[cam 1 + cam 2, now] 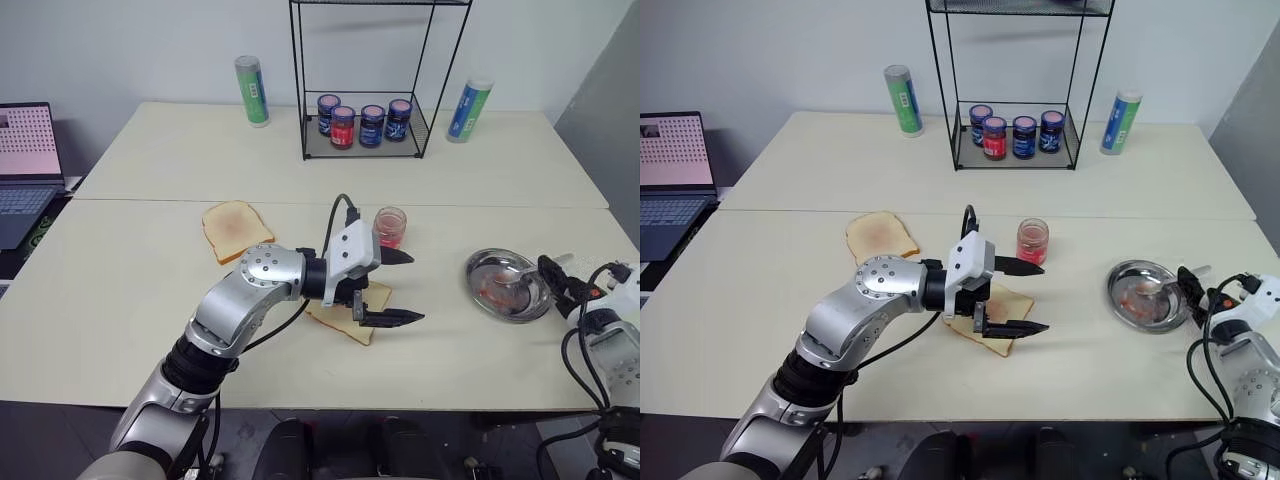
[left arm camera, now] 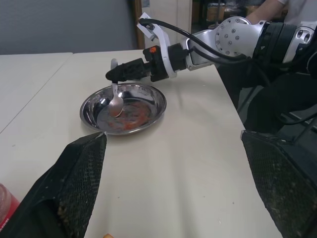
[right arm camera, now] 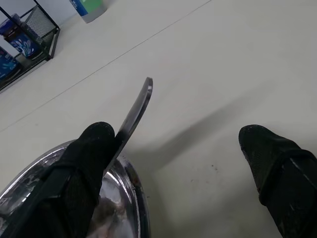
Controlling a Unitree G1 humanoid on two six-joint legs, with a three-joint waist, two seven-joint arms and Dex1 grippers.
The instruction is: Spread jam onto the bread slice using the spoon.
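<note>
A wide cream table (image 1: 150,300), made of two tops joined along a seam, is seen before a pale wall, and a laptop (image 1: 25,165) is placed at its far left edge. At the back a black wire rack (image 1: 365,80) is stood, in which four small dark jars (image 1: 362,121) with blue or red lids are kept, and a green-and-blue tube is set on each side of it. The left gripper (image 1: 396,288) is held above the middle of the table, its two black fingers spread wide, nothing between them. Under it the bread slice (image 1: 350,320) is laid flat, partly covered by the arm, and a more toasted slice (image 1: 236,229) is laid further to the left. The jam (image 1: 389,228) is kept in a small clear jar just behind the gripper. On the right a steel dish (image 1: 478,272) smeared with red is seen; the spoon (image 2: 116,101) is rested in it, bowl down, handle leaning over the rim. The right gripper (image 3: 185,153) is held at that rim with its fingers parted, and one finger is touched by the handle.
</note>
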